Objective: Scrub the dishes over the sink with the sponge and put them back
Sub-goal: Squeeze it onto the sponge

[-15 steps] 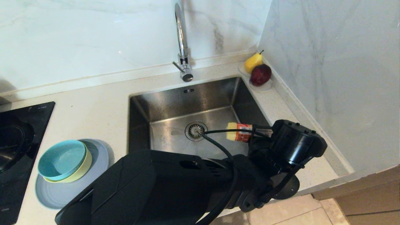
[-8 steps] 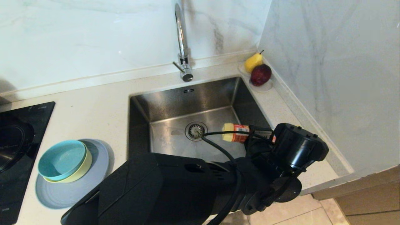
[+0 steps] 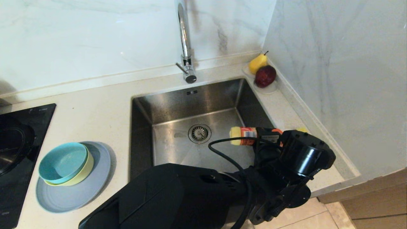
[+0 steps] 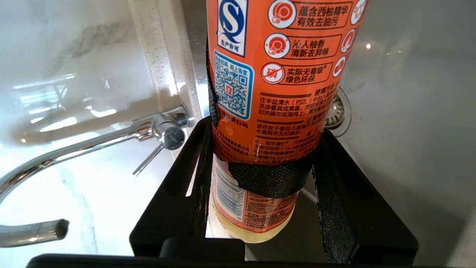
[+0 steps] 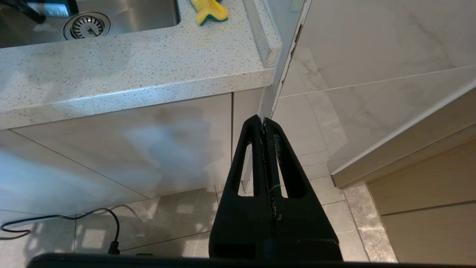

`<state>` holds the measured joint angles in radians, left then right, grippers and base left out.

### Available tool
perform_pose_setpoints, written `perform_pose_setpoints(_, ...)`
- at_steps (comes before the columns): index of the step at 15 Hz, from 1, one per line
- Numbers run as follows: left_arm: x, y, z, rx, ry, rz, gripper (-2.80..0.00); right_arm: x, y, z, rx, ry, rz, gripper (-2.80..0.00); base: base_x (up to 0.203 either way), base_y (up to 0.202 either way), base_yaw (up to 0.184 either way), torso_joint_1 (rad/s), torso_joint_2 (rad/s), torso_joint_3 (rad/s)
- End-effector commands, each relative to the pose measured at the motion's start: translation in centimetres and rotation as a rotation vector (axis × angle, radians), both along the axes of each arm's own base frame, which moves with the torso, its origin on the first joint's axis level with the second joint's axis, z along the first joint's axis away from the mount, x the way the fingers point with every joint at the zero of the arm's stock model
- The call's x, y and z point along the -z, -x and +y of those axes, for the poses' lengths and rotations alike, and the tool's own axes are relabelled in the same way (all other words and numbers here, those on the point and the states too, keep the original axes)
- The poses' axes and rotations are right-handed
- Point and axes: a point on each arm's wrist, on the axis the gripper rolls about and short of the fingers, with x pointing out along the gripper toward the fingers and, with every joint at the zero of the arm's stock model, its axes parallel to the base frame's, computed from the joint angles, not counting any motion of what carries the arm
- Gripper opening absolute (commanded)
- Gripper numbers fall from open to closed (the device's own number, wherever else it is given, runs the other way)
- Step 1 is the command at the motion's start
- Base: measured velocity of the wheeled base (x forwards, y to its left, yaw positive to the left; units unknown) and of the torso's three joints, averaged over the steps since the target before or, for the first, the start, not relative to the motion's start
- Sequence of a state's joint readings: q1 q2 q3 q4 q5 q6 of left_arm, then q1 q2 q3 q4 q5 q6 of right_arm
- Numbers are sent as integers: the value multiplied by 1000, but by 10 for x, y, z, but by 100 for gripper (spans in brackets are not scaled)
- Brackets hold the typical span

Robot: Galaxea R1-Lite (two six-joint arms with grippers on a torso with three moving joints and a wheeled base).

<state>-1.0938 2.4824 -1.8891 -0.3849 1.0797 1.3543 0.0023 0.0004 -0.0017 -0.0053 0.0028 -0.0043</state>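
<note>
Left gripper point(image 3: 265, 135) reaches across the sink point(image 3: 203, 95), jaws clamped on an orange-labelled detergent bottle point(image 4: 275, 82) held roughly level, yellow end pointing toward the drain point(image 3: 199, 133). Compared with a second ago, the bottle sits slightly further right and a little lower in the head view, and the big black forearm has shifted rightward. A sliver of the sponge point(image 5: 208, 9) now shows on the counter by the sink's right rim. The dishes have not moved: teal bowl point(image 3: 62, 162) nested in the yellow-green bowl point(image 3: 84, 173), both on the grey-blue plate point(image 3: 73, 194), left of the sink. Right gripper point(image 5: 267, 149) hangs low beside the cabinet front, jaws pressed together, empty.
</note>
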Motion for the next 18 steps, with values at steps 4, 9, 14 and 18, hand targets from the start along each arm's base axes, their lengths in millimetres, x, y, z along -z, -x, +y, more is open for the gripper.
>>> perform_pose_setpoints(4,12,-2,-1,-67,-59,-4,-280,0,0,0,0,0,-1,-280,0,0,0,0,0,0)
perform_pose_setpoints(9,15,-3,-2,-71,-66,-5,-280,0,0,0,-1,0,-1,-280,0,0,0,0,0,0)
perform_pose_setpoints(14,7,-4,-3,-73,17,-46,-280,0,0,0,-1,0,-1,-280,0,0,0,0,0,0)
perform_pose_setpoints(18,5,-3,-3,-68,-15,-46,-280,0,0,0,0,0,-1,-280,0,0,0,0,0,0)
